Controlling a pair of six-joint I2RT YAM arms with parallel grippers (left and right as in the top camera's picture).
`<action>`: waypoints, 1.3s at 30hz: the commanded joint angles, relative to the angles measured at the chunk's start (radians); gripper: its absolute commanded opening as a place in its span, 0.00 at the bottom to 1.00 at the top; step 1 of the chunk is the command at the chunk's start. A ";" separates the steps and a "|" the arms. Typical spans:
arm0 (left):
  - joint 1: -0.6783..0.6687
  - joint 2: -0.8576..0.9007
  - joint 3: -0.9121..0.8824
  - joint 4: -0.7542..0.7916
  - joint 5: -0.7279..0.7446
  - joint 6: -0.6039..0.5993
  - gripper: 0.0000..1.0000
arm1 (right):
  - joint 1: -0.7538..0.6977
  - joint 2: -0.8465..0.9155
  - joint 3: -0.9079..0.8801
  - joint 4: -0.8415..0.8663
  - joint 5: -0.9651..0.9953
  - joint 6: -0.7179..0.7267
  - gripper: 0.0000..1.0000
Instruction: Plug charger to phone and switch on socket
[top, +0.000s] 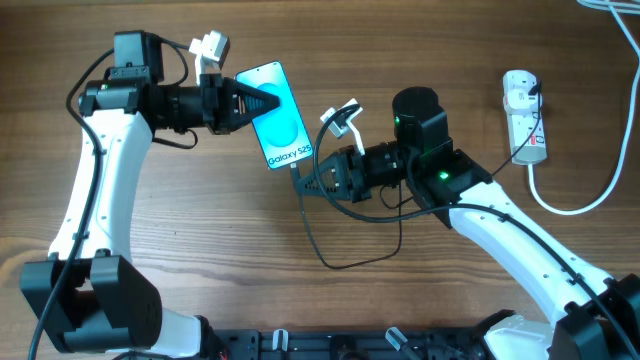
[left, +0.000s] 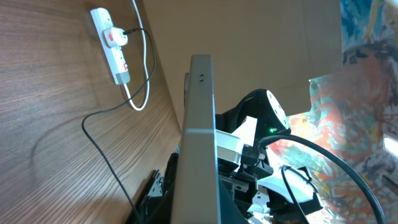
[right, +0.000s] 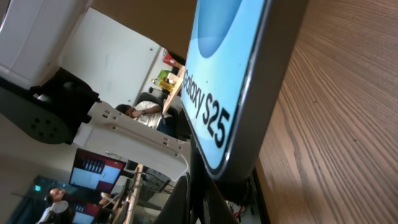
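Note:
My left gripper (top: 258, 102) is shut on the top part of the phone (top: 280, 120) and holds it above the table, its turquoise "Galaxy S25" screen facing up. In the left wrist view the phone (left: 200, 124) shows edge-on between the fingers (left: 199, 208). My right gripper (top: 308, 180) is shut on the plug end of the black charger cable (top: 340, 262), right at the phone's bottom edge. In the right wrist view the phone's bottom end (right: 233, 74) sits against the jaws (right: 230, 193); the plug itself is hidden. The white socket (top: 524, 115) lies at the far right.
The black cable loops on the table in front of my right arm and runs to a white plug in the socket (left: 112, 46). A thick white lead (top: 565, 205) curves from the socket towards the right edge.

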 joint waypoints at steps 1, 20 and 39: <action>-0.003 -0.035 0.002 -0.003 0.081 -0.005 0.04 | -0.003 0.011 -0.003 0.005 0.001 0.000 0.04; -0.061 -0.035 0.002 -0.003 0.080 0.024 0.04 | -0.081 0.011 -0.003 0.079 0.000 0.062 0.04; -0.191 -0.035 0.002 -0.025 0.049 0.024 0.04 | -0.143 0.012 -0.003 0.163 0.039 0.127 0.04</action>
